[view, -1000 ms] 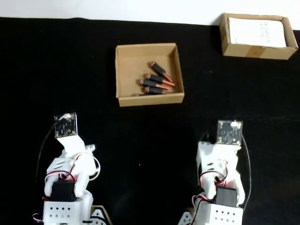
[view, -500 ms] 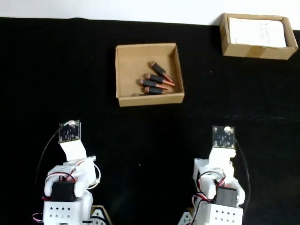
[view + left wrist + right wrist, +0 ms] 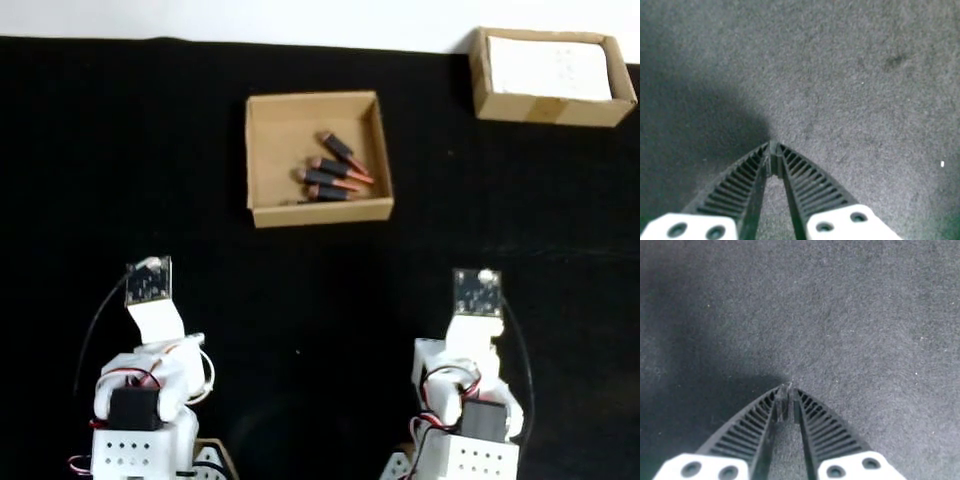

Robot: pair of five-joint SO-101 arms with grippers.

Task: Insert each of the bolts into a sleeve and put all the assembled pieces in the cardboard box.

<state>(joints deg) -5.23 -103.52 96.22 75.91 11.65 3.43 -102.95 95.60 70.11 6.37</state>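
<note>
The left claw (image 3: 772,152) is pressed together, its ribbed fingers (image 3: 805,185) meeting at the tips with nothing between them. It hangs just above the dark grey cloth (image 3: 865,75) that covers the bench, and its shadow lies on the cloth beside it. The right claw (image 3: 786,395) is likewise drawn together and empty, with its tips close over the same cloth.

In the high view an arm (image 3: 150,350) sits folded back at the near edge of the bench (image 3: 120,150). A second arm (image 3: 468,375) is folded the same way, well apart from the first.

Farther out, near the middle of the bench, stands the open cardboard box (image 3: 268,150). Inside it the assembled pieces (image 3: 335,172) lie bunched toward one side, dark sleeves with copper-coloured bolt ends poking out.

At the far corner, well apart from all this, stands a second cardboard box (image 3: 545,108) holding a white sheet (image 3: 548,68).
</note>
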